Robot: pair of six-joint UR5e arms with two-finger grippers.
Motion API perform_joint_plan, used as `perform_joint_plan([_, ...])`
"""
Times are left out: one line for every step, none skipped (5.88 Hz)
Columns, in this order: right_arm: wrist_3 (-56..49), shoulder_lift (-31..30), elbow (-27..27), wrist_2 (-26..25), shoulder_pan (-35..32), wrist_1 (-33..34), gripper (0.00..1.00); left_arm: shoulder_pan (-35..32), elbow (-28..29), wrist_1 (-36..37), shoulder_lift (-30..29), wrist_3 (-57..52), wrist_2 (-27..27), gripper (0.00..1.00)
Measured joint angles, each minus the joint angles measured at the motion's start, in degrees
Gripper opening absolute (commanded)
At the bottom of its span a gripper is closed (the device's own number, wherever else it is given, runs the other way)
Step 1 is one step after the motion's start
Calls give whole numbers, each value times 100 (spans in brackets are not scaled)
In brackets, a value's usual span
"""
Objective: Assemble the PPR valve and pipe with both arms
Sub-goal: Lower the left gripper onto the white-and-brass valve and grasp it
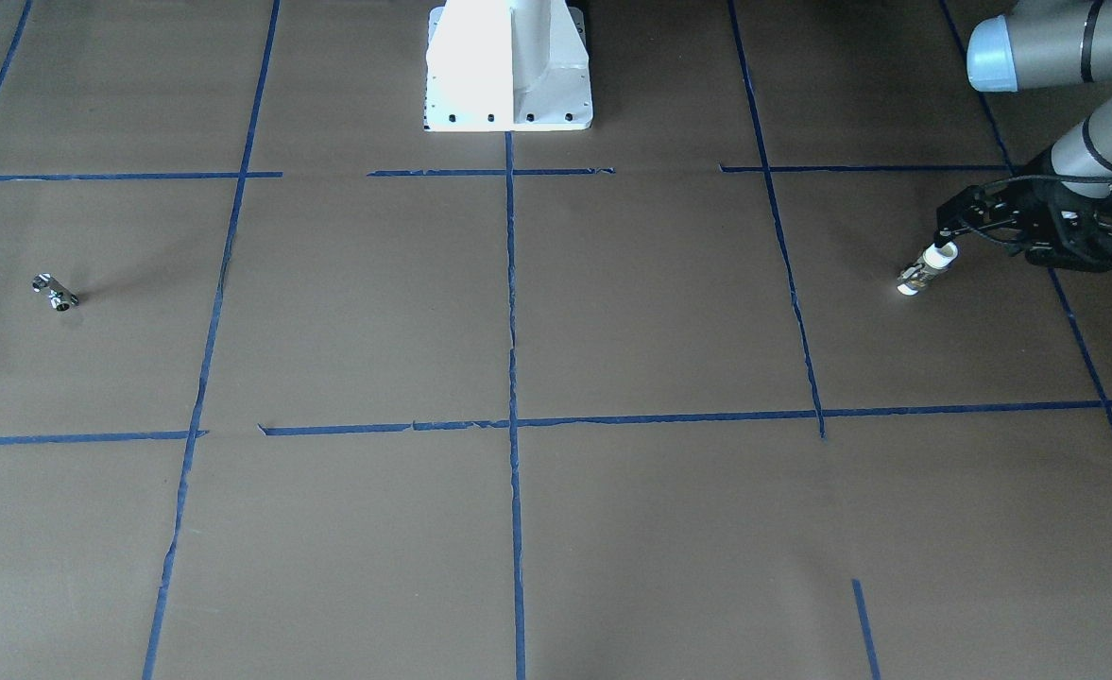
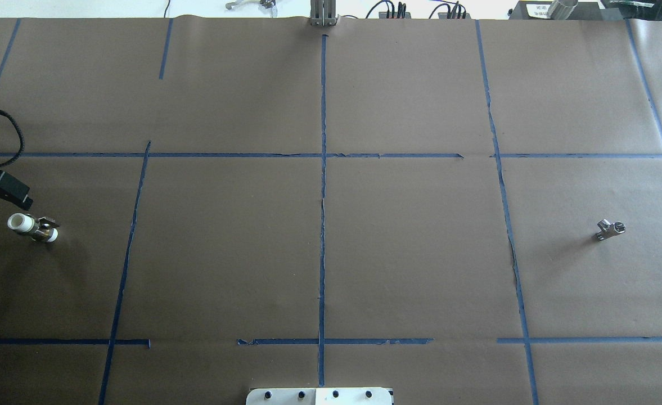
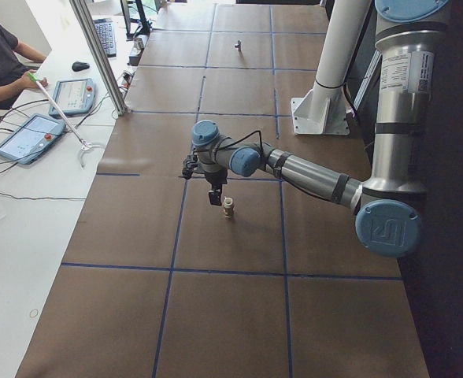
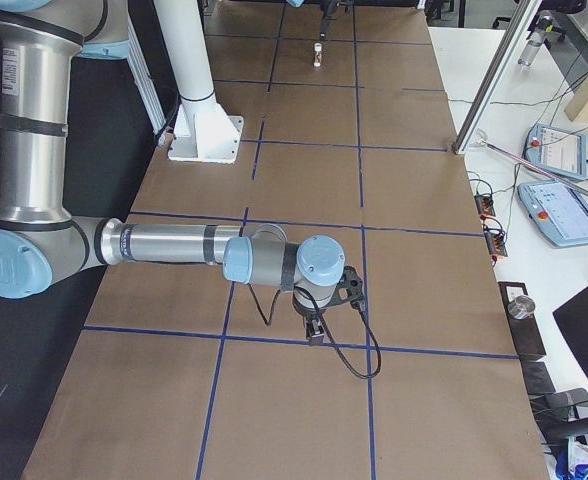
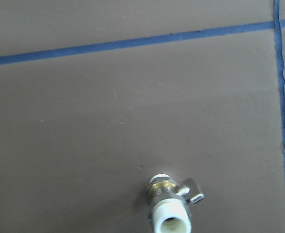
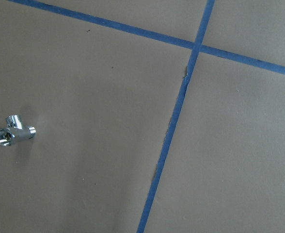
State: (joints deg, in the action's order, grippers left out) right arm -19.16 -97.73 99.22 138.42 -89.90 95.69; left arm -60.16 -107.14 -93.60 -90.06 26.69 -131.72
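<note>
Left gripper (image 1: 945, 232) near PPR valve (image 1: 927, 268) | right gripper (image 4: 316, 331): exterior-right view only

1. We are looking down on a table (image 6: 84, 58) covered in brown paper.
2. We are seeing the pipe (image 6: 14, 132) lying on the paper near the left edge, shiny and silver. Its open round end is pointing to the lower left, and a short branch is sticking out of its side.
3. We are seeing two blue tape lines (image 6: 171, 126) crossing in the upper right, well apart from the pipe.
4. We are noticing the tape edge lifting slightly just below that crossing.
</note>
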Motion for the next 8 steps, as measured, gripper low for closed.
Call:
perform_joint_plan([3,0,0,1,11,-4,100,108,43,-3,-12,28,99,100])
perform_joint_plan([4,0,1,1,20,-6,100,156,154,-76,-16,35,130,100])
perform_joint_plan([4,0,1,1,23,-6,100,180,331,-251,-16,40,128,97])
perform_joint_plan([7,0,1,1,29,-6,100,185,456,-404,-16,48,114,96])
perform_joint_plan([11,0,8,1,31,-6,100,188,484,-461,-16,53,106,95])
perform_joint_plan([15,0,28,0,31,-6,100,188,475,-475,-14,58,101,94])
perform_joint_plan([19,0,56,1,30,-6,100,189,466,-476,-9,62,72,89])
perform_joint_plan([24,0,75,3,30,-6,100,189,467,-475,7,64,-29,79])
